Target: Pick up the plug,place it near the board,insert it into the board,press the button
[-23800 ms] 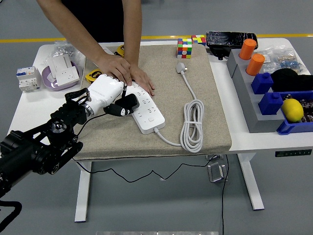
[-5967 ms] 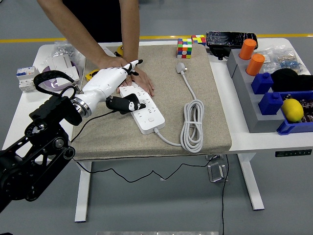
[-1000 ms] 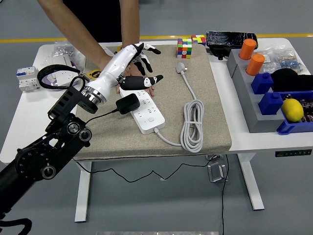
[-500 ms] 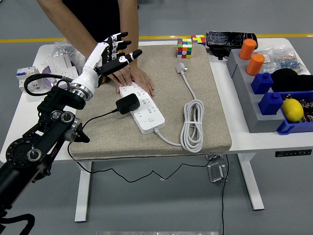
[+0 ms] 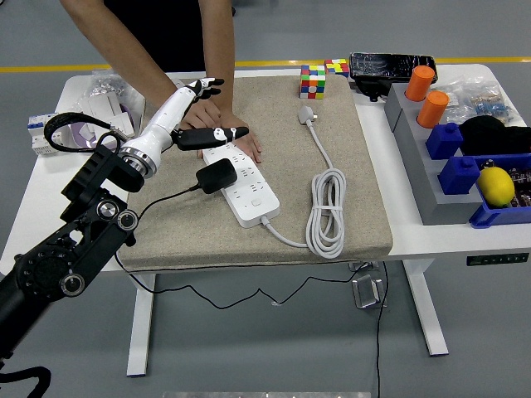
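A white table (image 5: 50, 195) carries a beige mat (image 5: 332, 124), and on it lies the white power board (image 5: 245, 182) with the black plug (image 5: 215, 177) standing in its left edge. The left hand (image 5: 192, 116) hovers above the board's far end, fingers spread and holding nothing. A person's hand (image 5: 224, 128) steadies that end. The risk, I think, is that the robot presses on this hand and not on the button, which I cannot make out. The right arm is not visible.
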### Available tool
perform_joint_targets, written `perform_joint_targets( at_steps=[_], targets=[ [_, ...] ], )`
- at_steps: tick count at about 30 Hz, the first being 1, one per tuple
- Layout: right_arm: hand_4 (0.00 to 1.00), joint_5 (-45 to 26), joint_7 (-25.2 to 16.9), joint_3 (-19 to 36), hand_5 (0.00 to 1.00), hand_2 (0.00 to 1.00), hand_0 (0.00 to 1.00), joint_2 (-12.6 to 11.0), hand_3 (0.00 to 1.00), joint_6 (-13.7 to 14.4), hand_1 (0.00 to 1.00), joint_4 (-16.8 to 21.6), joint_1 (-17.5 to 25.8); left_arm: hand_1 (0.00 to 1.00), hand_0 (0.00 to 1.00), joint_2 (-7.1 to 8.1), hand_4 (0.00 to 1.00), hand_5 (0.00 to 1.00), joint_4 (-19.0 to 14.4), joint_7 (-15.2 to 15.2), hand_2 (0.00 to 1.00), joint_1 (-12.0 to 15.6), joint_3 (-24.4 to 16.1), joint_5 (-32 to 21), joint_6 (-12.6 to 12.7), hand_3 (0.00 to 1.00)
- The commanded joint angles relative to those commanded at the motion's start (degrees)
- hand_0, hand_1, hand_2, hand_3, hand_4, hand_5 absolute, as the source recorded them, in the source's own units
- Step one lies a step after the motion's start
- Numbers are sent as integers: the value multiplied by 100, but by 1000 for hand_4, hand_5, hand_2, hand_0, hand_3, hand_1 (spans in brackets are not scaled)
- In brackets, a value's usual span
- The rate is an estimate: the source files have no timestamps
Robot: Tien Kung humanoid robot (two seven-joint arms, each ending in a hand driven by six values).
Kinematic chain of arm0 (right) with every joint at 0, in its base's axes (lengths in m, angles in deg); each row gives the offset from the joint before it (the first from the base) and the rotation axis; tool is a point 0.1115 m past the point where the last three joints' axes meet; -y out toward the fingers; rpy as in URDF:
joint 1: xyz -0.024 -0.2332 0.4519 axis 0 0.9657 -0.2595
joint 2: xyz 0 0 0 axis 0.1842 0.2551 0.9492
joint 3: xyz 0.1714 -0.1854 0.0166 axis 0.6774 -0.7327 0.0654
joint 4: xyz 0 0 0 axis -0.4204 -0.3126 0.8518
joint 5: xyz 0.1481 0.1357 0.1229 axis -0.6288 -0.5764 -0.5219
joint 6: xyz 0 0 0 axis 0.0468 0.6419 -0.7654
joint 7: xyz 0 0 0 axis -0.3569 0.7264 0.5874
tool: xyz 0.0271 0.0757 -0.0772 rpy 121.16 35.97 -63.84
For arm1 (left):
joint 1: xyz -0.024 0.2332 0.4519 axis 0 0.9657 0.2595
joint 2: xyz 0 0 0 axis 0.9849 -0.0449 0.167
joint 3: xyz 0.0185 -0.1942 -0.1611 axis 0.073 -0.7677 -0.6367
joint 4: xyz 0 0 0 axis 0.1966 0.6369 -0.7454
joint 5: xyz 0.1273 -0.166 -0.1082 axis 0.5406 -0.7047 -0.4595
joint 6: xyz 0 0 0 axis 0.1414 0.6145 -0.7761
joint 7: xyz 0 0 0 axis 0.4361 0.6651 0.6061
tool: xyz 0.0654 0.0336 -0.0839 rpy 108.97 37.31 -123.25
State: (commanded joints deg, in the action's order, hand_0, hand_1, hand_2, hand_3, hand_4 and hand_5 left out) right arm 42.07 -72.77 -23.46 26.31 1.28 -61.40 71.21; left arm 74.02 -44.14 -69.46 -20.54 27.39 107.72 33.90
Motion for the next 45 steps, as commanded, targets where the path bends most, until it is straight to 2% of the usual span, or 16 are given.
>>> perform_joint_targets(
  at_steps=[4, 5, 7, 10, 11, 16, 17, 21, 24, 27, 34, 35, 37, 40, 41, 45],
  targets=[
    [998, -3, -3, 19, 998, 836, 950, -11, 813, 6, 916, -6, 15, 902, 899, 6, 998, 296, -56, -116, 875, 13, 14, 797, -429, 896],
    [998, -11, -2, 22, 998, 836, 950, -11, 813, 6, 916, -12, 21, 937, 959, 8, 998, 335, -75, -140, 887, 16, 25, 939, -536, 902],
    [998, -12, -1, 32, 998, 836, 950, -8, 813, 6, 916, -15, 34, 937, 959, 19, 998, 335, -102, -172, 887, 17, 51, 1174, -720, 902],
    [998, -6, 2, 45, 998, 836, 950, 4, 813, 13, 916, -16, 44, 937, 959, 33, 998, 335, -138, -225, 887, 19, 54, 1351, -943, 902],
    [998, -6, 0, 45, 998, 836, 950, 11, 816, 17, 916, -18, 42, 924, 897, 33, 998, 333, -146, -248, 912, 18, 46, 1385, -1015, 895],
    [998, -20, -8, 80, 998, 836, 950, 25, 816, 23, 916, -23, 61, 924, 897, 10, 998, 333, -148, -345, 912, -3, 52, 1779, -1539, 895],
    [998, -20, -9, 90, 998, 835, 950, 25, 818, 24, 916, -24, 65, 955, 931, 6, 998, 294, -144, -361, 955, -10, 56, 1810, -1611, 920],
    [998, -27, -8, 112, 998, 835, 950, 42, 818, 21, 916, -33, 73, 955, 931, -6, 998, 294, -109, -438, 955, -51, 112, 1862, -1838, 920],
    [998, -9, -7, 132, 998, 836, 950, 58, 817, 17, 916, -23, 37, 962, 947, -26, 998, 310, -38, -436, 965, -72, 141, 1897, -1782, 958],
    [998, 13, -12, 155, 998, 836, 950, 56, 817, 20, 916, -9, 2, 962, 947, -66, 998, 310, 126, -383, 965, -118, 151, 1969, -1584, 958],
    [998, -8, -10, 128, 998, 836, 950, 38, 816, 21, 916, -13, -22, 952, 935, -250, 998, 306, 968, -199, 949, -280, 163, 1978, -1016, 954],
    [998, -9, -9, 127, 998, 837, 950, 37, 817, 21, 916, -13, -22, 902, 873, -258, 998, 315, 1020, -181, 902, -282, 164, 1974, -1007, 914],
    [998, -14, -10, 125, 998, 837, 950, 34, 817, 21, 916, -16, -21, 902, 873, -281, 998, 315, 1178, -127, 902, -294, 192, 1919, -1007, 914],
    [998, -23, -8, 111, 998, 837, 950, 34, 817, 20, 916, -21, -16, 902, 873, -338, 998, 315, 1421, -36, 902, -335, 221, 1919, -869, 914],
    [998, -27, -5, 101, 998, 837, 950, 33, 817, 19, 915, -23, -17, 854, 836, -375, 998, 303, 1542, 14, 840, -356, 217, 1897, -799, 863],
    [998, -13, -6, 103, 998, 837, 950, 19, 817, 21, 915, -15, -29, 854, 836, -448, 998, 303, 1795, 90, 840, -392, 240, 1870, -666, 863]
  ],
)
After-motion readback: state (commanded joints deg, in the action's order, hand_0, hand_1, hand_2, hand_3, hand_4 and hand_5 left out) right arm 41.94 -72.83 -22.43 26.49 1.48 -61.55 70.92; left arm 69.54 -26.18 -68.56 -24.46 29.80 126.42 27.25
